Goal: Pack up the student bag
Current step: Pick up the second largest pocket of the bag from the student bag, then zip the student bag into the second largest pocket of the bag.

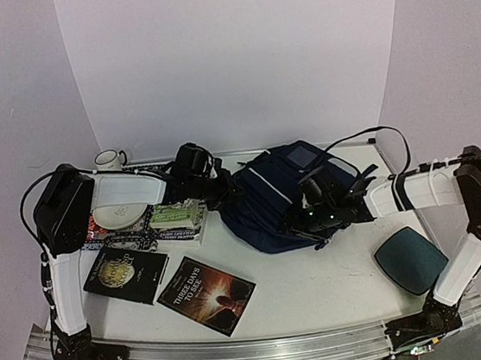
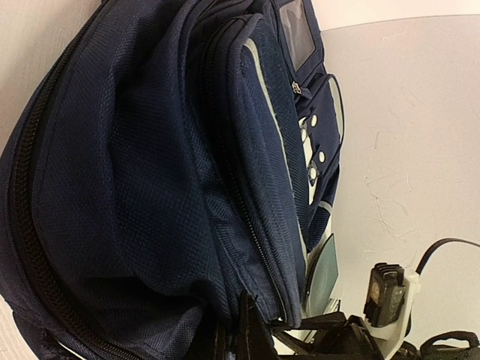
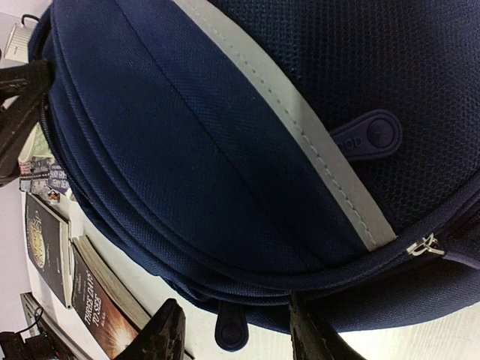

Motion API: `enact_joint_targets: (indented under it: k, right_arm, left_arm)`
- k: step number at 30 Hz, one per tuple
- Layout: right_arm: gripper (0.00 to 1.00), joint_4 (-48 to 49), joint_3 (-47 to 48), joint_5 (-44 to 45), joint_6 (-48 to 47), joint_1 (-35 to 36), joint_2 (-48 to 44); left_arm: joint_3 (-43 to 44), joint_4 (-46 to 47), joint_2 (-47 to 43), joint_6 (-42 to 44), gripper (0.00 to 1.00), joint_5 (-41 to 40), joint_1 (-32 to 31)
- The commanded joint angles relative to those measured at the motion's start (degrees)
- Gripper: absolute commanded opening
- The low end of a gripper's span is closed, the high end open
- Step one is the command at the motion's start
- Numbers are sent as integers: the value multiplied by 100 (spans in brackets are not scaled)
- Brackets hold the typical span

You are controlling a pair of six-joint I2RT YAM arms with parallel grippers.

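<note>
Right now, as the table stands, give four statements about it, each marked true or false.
1. The backpack lies on the table. True.
2. The mug sits inside the backpack. False: it stands on the table at the far left.
3. The right gripper is shut on a book. False: it is open, fingers either side of a zip pull on the backpack.
4. A book lies flat near the table's front edge. True.

Mug [image 1: 109, 159], plate [image 1: 121, 214], books [image 1: 207, 295] at left; teal pad [image 1: 410, 260] at right.
</note>
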Motion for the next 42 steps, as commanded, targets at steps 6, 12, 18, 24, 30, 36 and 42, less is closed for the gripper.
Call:
enact_joint_targets:
  k: [6, 12, 18, 24, 30, 36, 42]
  right_arm:
    - [21, 73, 8, -20, 15, 46, 205]
    - [10, 73, -32, -141, 145, 44, 144]
    - [22, -202, -54, -76, 266, 50, 142]
    - [24, -243, -112, 22, 216, 55, 352]
    - [22, -243, -94, -83, 224, 76, 462]
    - [1, -300, -198, 27, 114, 76, 344]
    - [0, -979, -232, 692, -389, -7, -303]
  left_arm:
    - [66, 786, -518, 21, 0, 172, -129]
    - [-1, 785, -539, 41, 0, 59, -134]
    - [-62, 796, -533, 32, 0, 15, -137]
    - [-58, 802, -551, 41, 0, 13, -164]
    - [-94, 804, -582, 50, 0, -39, -172]
    - [-132, 807, -584, 128, 0, -115, -167]
    - [-344, 763, -615, 308, 0, -227, -9]
